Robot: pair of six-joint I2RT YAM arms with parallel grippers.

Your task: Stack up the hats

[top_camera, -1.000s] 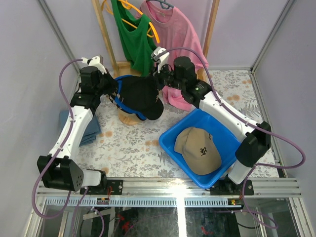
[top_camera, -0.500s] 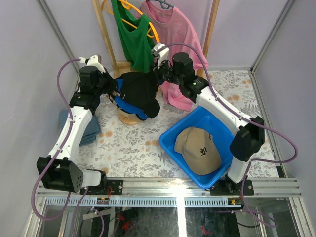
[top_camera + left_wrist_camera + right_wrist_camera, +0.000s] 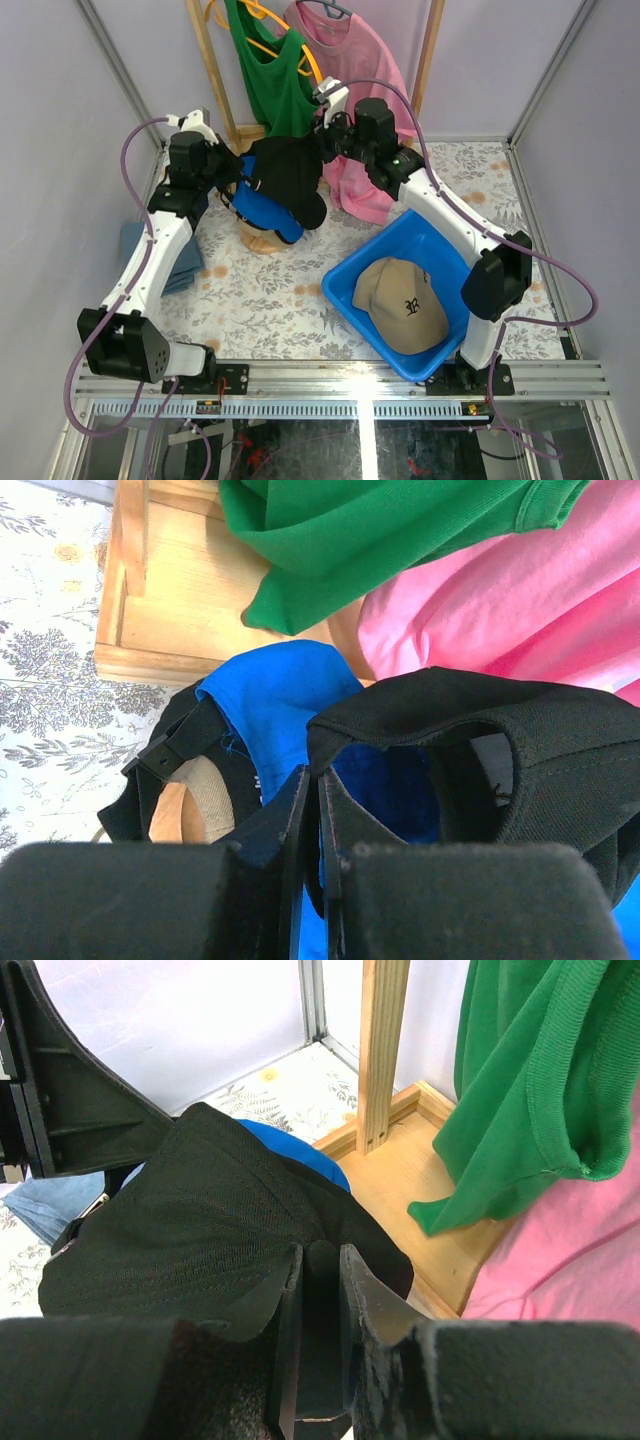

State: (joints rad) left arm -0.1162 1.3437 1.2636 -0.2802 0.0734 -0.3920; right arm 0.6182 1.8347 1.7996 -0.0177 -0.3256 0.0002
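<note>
Right wrist: hand on black cap

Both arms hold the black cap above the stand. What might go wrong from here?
The left end effector and right end effector each pinch just an edge of the black cap, so it may slip out. Lowering off-centre might drag the blue cap off the stand. The right arm is near the pink shirt and may snag it.

Arms extended forward; left hand pinched tight, right hand clamped.
</note>
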